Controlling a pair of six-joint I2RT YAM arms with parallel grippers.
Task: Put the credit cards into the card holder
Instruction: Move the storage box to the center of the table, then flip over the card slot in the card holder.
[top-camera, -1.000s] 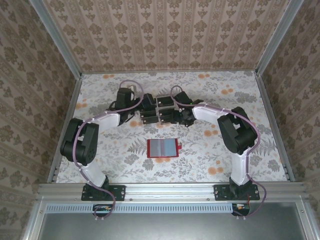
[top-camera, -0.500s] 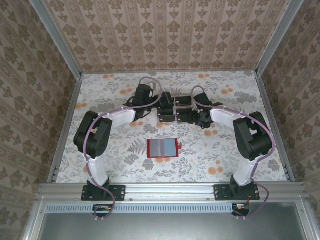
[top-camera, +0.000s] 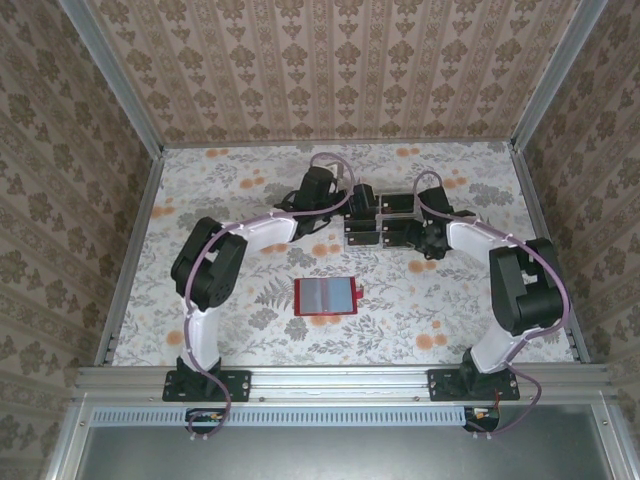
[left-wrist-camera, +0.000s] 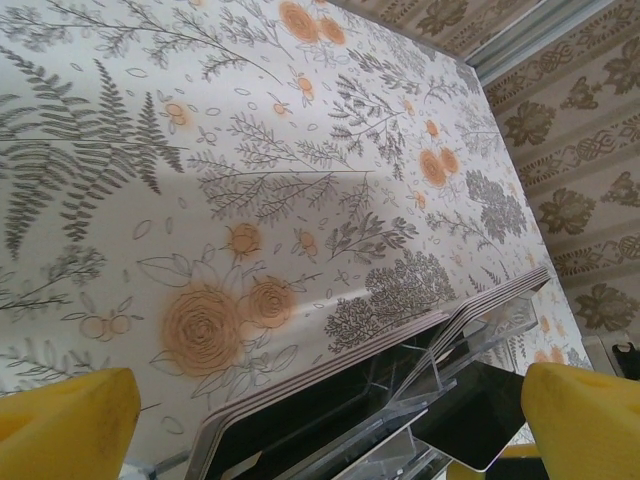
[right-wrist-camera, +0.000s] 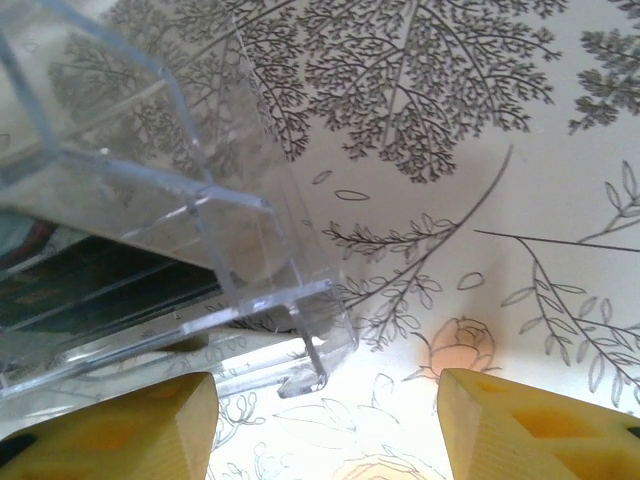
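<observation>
Plainly both jaws gape empty, the credit cards (left-wrist-camera: 285, 440) standing between the left pair.

Damask-papered walls (top-camera: 330, 70) enclose a floral-clothed table (top-camera: 250, 300).

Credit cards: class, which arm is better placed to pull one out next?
Probably left: the left gripper straddles the credit cards standing in the clear rack; the right gripper frames the rack's corner and table.

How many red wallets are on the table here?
1. The red wallet lies open, grey inside up, in the middle of the table, toward its near edge; the arms might hide another.
</observation>
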